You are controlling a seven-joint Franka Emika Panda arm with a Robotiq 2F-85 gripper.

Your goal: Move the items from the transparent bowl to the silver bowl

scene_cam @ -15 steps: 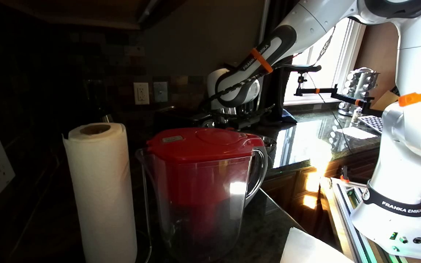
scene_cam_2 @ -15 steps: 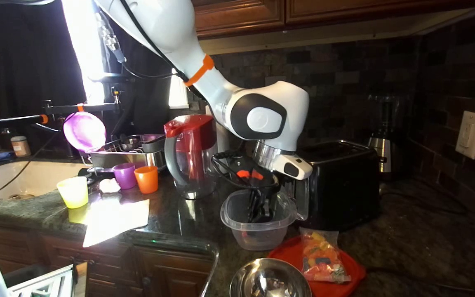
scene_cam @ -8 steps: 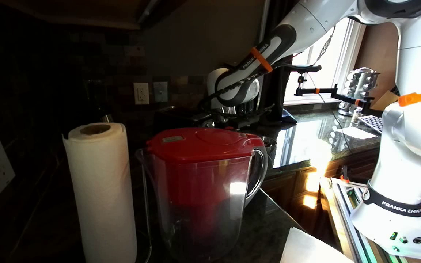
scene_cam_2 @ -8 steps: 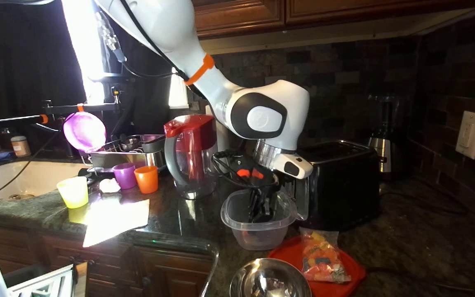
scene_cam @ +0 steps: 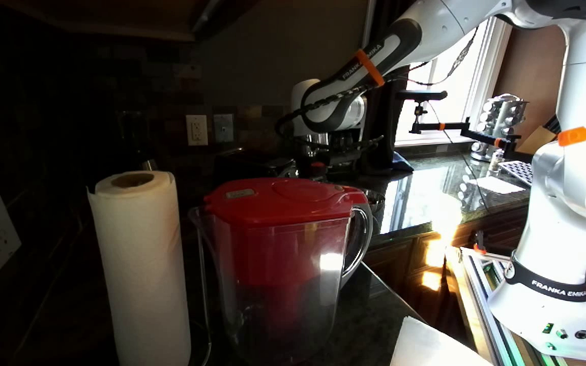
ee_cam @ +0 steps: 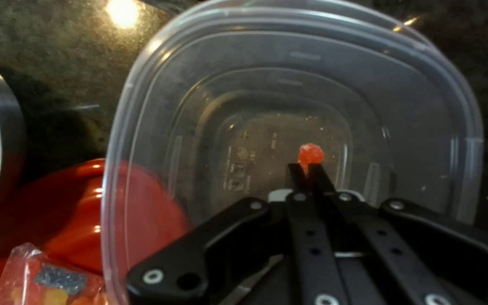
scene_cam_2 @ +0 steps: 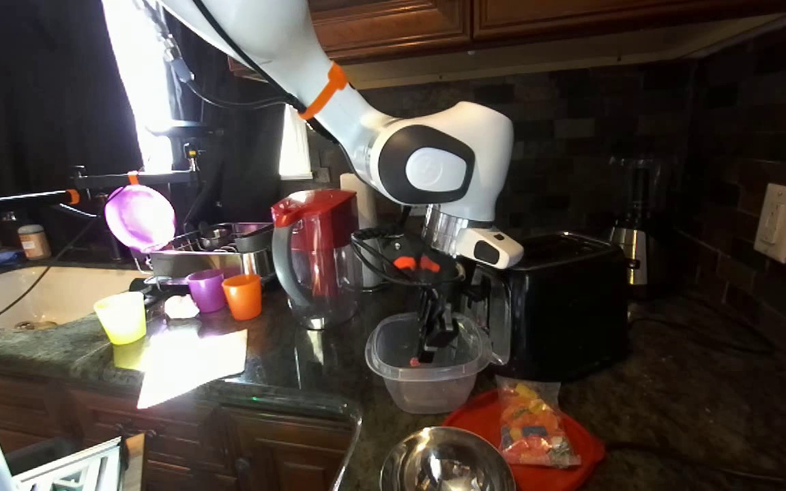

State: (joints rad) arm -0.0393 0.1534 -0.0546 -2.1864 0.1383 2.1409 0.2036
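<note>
- Pinching one red piece point(ee_cam: 311, 153) in my pincer point(ee_cam: 307, 169), over the floor of the transparent bowl point(scene_cam_2: 427, 397): pickup looks done.
- Only specks point(ee_cam: 321, 128) otherwise show there, part hidden; maybe last piece.
- Remaining: drop into silver bowl point(scene_cam_2: 420, 453) near edge of worktop point(scene_cam_2: 693, 402); its contents unclear.

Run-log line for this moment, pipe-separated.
pincer: closed on red candy | location: above floor of transparent bowl | its placing in silver bowl: not yet done

Toaster point(scene_cam_2: 563, 314) just beside transparent bowl point(scene_cam_2: 427, 394), open air toward silver bowl point(scene_cam_2: 427, 447)
</note>
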